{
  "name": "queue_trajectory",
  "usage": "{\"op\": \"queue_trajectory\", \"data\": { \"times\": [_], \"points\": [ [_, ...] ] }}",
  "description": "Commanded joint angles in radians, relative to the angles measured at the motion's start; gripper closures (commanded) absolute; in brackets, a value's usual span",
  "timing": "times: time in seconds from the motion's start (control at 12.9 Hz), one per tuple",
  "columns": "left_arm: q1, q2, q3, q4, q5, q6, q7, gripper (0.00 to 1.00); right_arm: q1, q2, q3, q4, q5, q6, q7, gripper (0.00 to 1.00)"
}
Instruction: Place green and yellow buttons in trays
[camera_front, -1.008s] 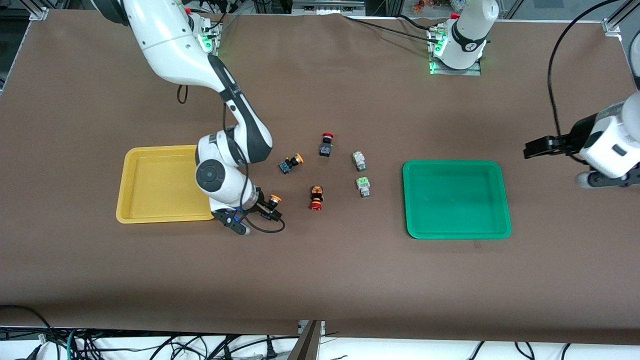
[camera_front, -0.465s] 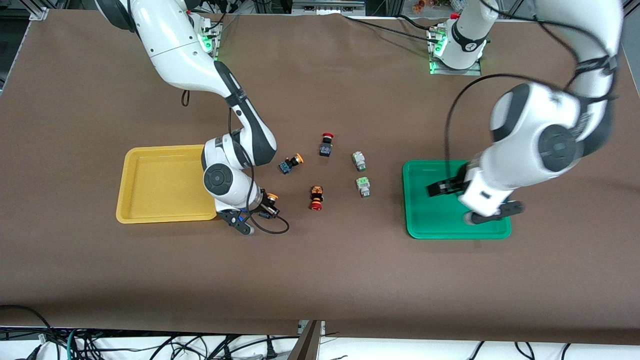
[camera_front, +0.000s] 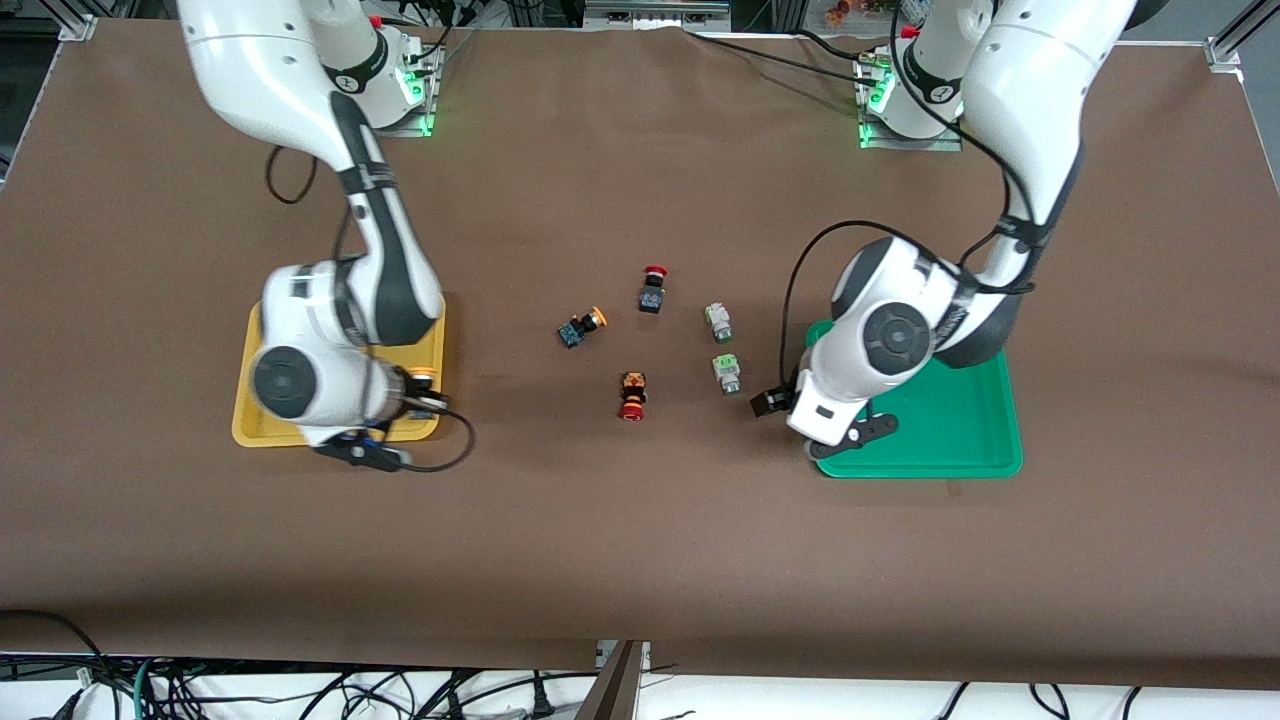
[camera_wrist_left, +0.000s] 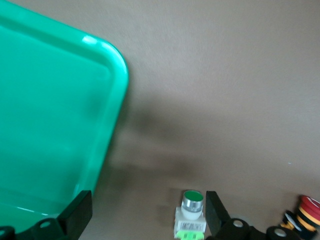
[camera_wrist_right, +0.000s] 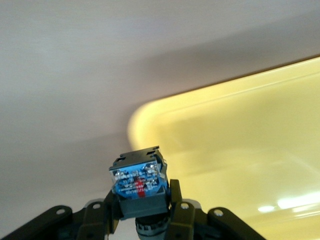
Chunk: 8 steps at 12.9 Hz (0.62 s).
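Note:
My right gripper (camera_front: 430, 395) is shut on a black-and-blue button with a yellow cap (camera_front: 424, 377) and holds it over the corner of the yellow tray (camera_front: 240, 425). In the right wrist view the button (camera_wrist_right: 138, 181) sits between the fingers (camera_wrist_right: 184, 220) above the tray's rim (camera_wrist_right: 150, 112). My left gripper (camera_front: 768, 402) is open and empty above the table beside the green tray (camera_front: 950, 420), close to a green button (camera_front: 728, 373). That button (camera_wrist_left: 191, 215) lies just inside one finger (camera_wrist_left: 215, 215). A second green button (camera_front: 717, 320) and a second yellow button (camera_front: 580, 328) lie mid-table.
Two red-capped black buttons lie mid-table: one (camera_front: 652, 290) farther from the front camera, one (camera_front: 632, 396) nearer, also in the left wrist view (camera_wrist_left: 305, 215). The right arm hangs over much of the yellow tray, the left arm over part of the green tray.
My right gripper carried the yellow button from the table beside the yellow tray to over its corner. My left arm swung in from the table's end, across the green tray, to the green button.

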Motion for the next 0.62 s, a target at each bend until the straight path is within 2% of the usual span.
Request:
{"op": "queue_trajectory", "data": {
  "times": [0.0,0.08,0.16,0.23,0.31,0.39,0.47,0.54],
  "points": [
    [-0.053,0.046,-0.011,0.001,0.097,0.028,-0.112,0.00,0.008,-0.120,-0.076,-0.286,0.000,0.136,-0.254,0.76],
    [-0.070,0.057,-0.025,-0.020,0.137,0.043,-0.156,0.00,0.008,-0.140,-0.087,-0.393,0.003,0.237,-0.290,0.70],
    [-0.076,0.054,-0.027,-0.052,0.143,0.076,-0.172,0.00,0.008,-0.146,-0.087,-0.466,0.004,0.335,-0.293,0.56],
    [-0.076,0.052,-0.037,-0.077,0.145,0.095,-0.174,0.00,0.007,-0.143,-0.087,-0.489,0.007,0.388,-0.296,0.38],
    [-0.076,0.055,-0.053,-0.092,0.145,0.116,-0.174,0.00,0.007,-0.145,-0.087,-0.479,0.009,0.383,-0.286,0.18],
    [-0.081,0.060,-0.053,-0.117,0.145,0.148,-0.174,0.00,0.010,-0.148,-0.086,-0.432,0.018,0.330,-0.261,0.15],
    [-0.082,0.060,-0.054,-0.143,0.146,0.182,-0.175,0.00,0.010,-0.145,-0.086,-0.352,0.020,0.202,-0.165,0.15],
    [-0.085,0.058,-0.056,-0.158,0.146,0.192,-0.178,0.06,0.016,-0.139,-0.083,-0.280,0.021,0.098,-0.081,0.15]
  ]
}}
